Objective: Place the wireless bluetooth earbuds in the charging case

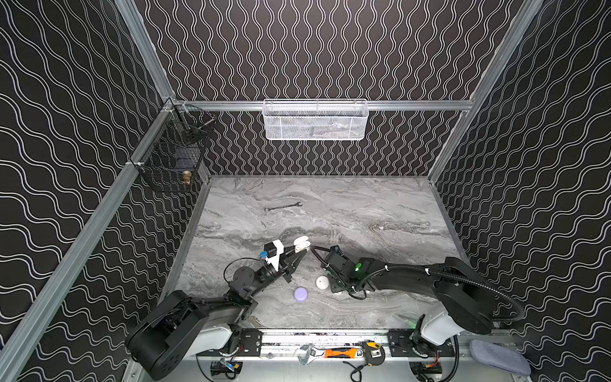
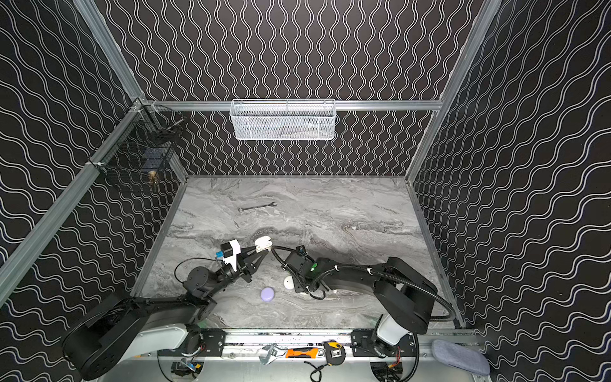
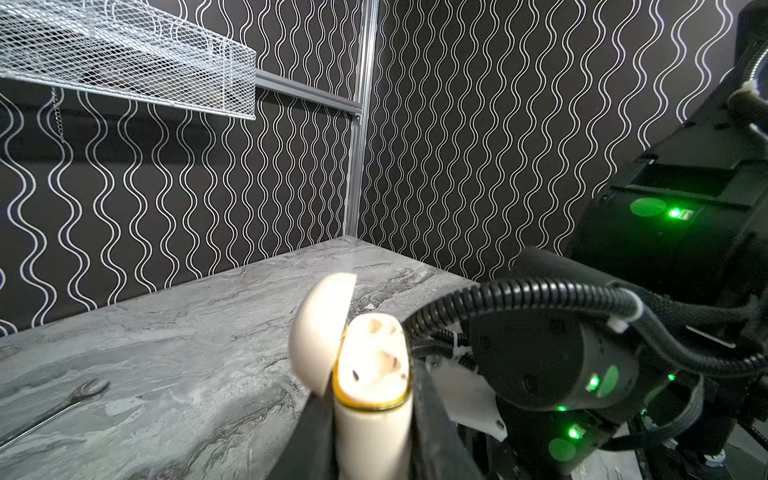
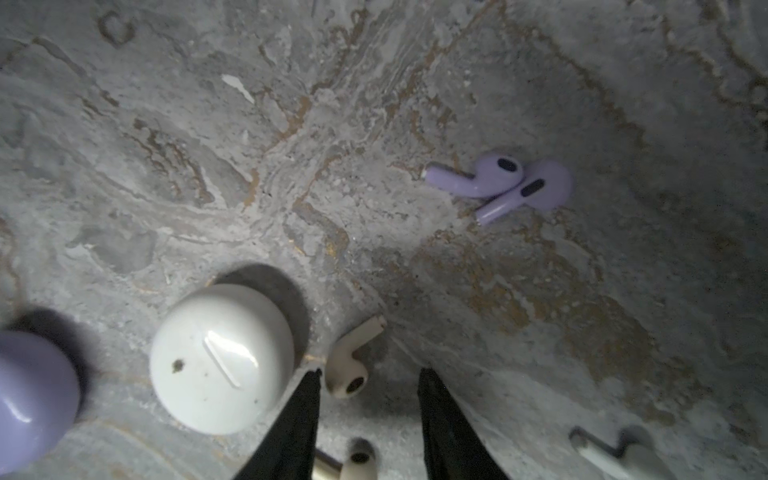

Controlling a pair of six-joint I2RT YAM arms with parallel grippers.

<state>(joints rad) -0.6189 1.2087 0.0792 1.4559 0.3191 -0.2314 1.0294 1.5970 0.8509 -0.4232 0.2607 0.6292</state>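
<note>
A cream earbud lies on the marbled tabletop toward its front edge. It shows between the spread fingertips of the right tool, which holds nothing. A second cream earbud lies farther back between them. Two lavender earbuds touch each other nearby. A closed white case and a lavender case sit alongside. Over the tabletop's middle, the left tool clamps the cream charging case, lid open.

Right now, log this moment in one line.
left gripper: shut on open case | right gripper: open over cream earbud | cream earbud: on table
</note>
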